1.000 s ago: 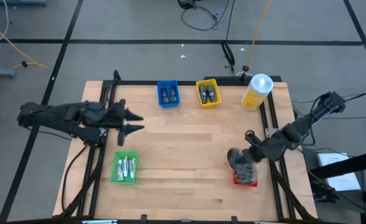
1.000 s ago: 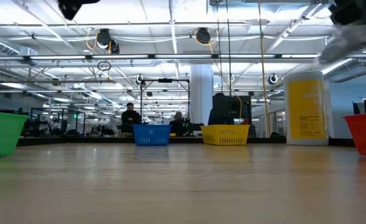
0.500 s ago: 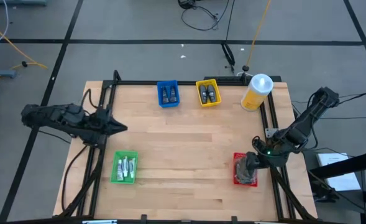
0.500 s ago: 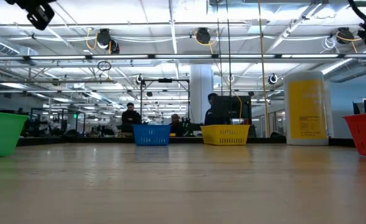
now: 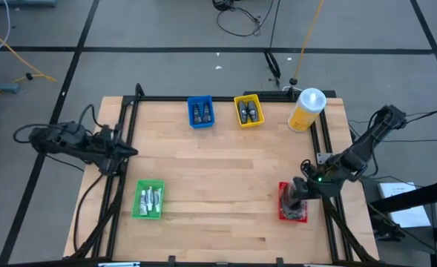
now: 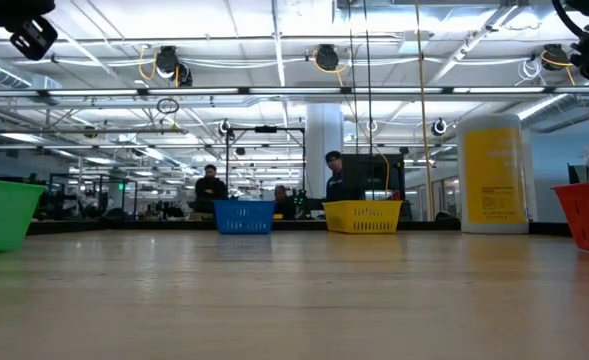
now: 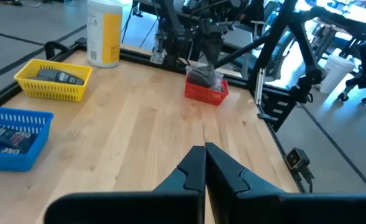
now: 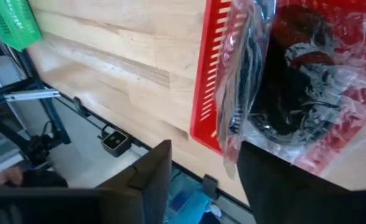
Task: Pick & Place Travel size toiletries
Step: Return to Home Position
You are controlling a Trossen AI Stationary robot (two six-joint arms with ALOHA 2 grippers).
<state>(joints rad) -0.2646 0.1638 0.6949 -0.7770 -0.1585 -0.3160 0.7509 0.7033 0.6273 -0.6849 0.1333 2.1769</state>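
The travel size toiletries lie sorted in trays: pale tubes in the green tray (image 5: 149,200), dark pieces in the blue tray (image 5: 200,113) and the yellow tray (image 5: 248,111). Dark pieces in a clear plastic bag (image 8: 294,93) lie in the red tray (image 5: 282,211). My right gripper (image 5: 297,195) hangs open just above that bag, slanting down. My left gripper (image 5: 131,152) is shut and holds nothing, pulled back over the table's left edge; it points level across the table (image 7: 204,163). My right gripper stands open over the bag in the red tray (image 8: 210,81). A flap of the clear plastic (image 8: 232,124) stands up between the two fingers. I cannot tell whether it touches a finger.
A big yellow bottle (image 5: 307,110) with a white cap stands at the far right corner. A black frame rail (image 5: 122,126) runs along the table's left and right sides. The middle of the wooden top (image 5: 225,170) is bare. People show in the room beyond the table.
My left gripper has shut its fingers and drawn back toward the table's left edge, sinking a little. My right gripper has rolled about its own axis and shifted slightly over the red tray.
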